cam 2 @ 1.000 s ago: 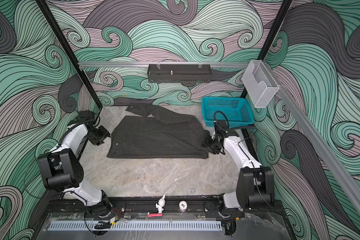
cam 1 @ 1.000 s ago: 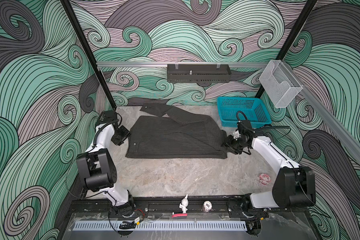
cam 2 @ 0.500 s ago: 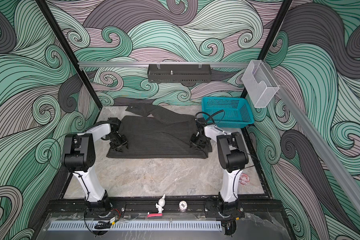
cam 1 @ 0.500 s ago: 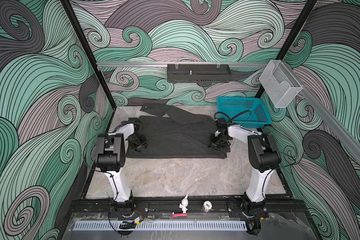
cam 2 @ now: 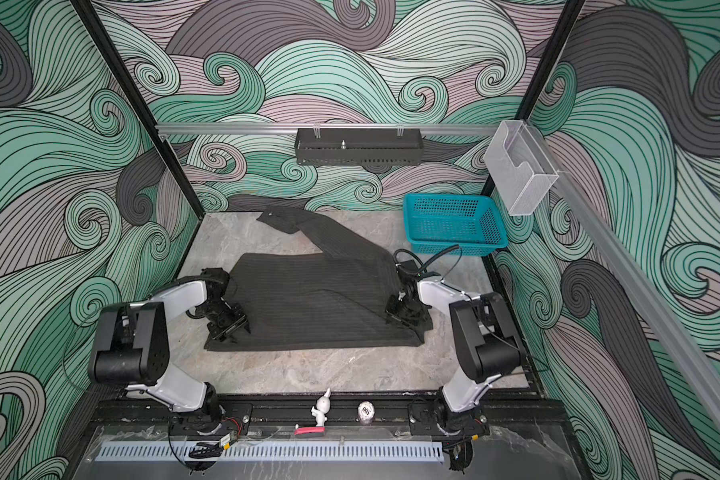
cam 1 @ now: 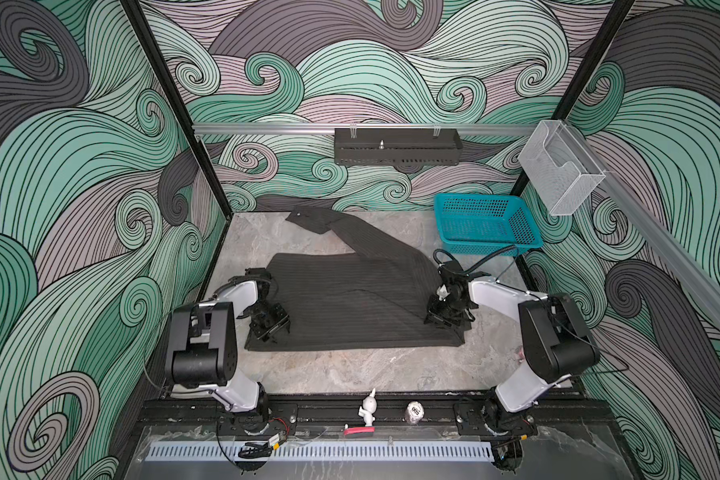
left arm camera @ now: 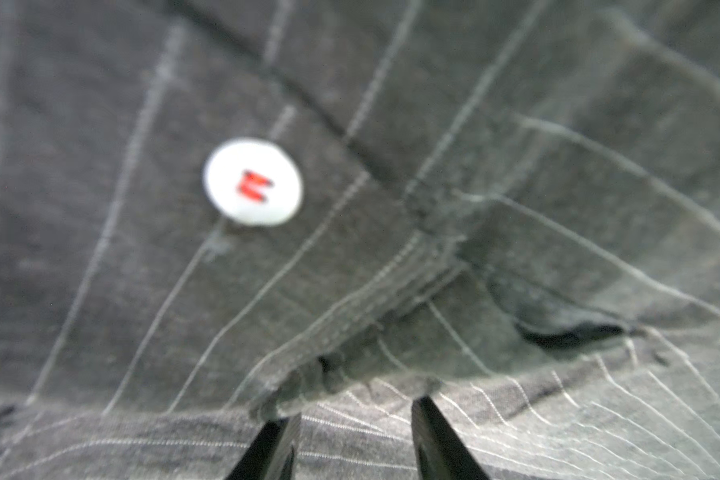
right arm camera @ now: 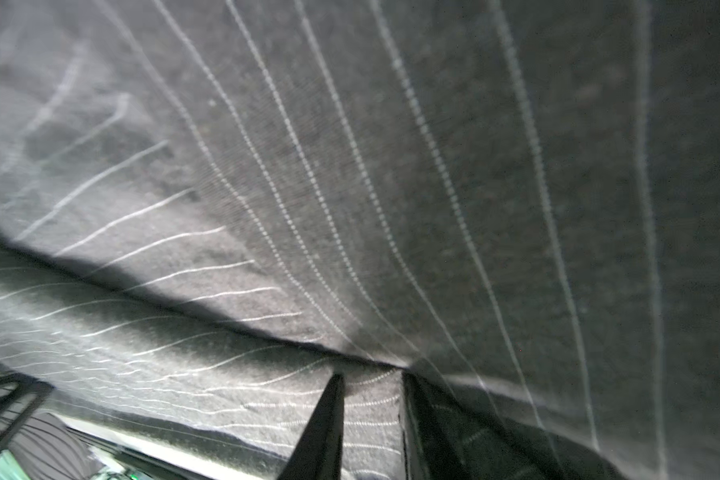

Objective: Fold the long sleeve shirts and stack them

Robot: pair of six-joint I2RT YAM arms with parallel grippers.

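Observation:
The long sleeve shirt (cam 1: 350, 303) (cam 2: 308, 307) lies spread on the marble table, dark charcoal with pale pinstripes. One sleeve (cam 1: 350, 232) trails toward the back wall. My left gripper (cam 1: 273, 330) (cam 2: 231, 328) rests on the shirt's left edge, open. In the left wrist view (left arm camera: 356, 409) cloth lies between the parted fingers, a folded hem sits at their tips, and a white button (left arm camera: 252, 181) shows beyond. My right gripper (cam 1: 443, 320) (cam 2: 402, 318) is at the shirt's right edge, shut on a fold of fabric (right arm camera: 373, 376) that rises in a ridge.
A teal mesh basket (cam 1: 485, 224) (cam 2: 454, 224) stands at the back right, close behind the right arm. A black tray (cam 1: 398, 146) hangs on the back rail and a clear holder (cam 1: 560, 176) on the right rail. A white figurine (cam 1: 368, 409) stands on the front rail.
Both arms swung in from beside the shirt onto its left and right edges, then came nearer the front. The right jaws closed on the cloth, lifting a ridge.

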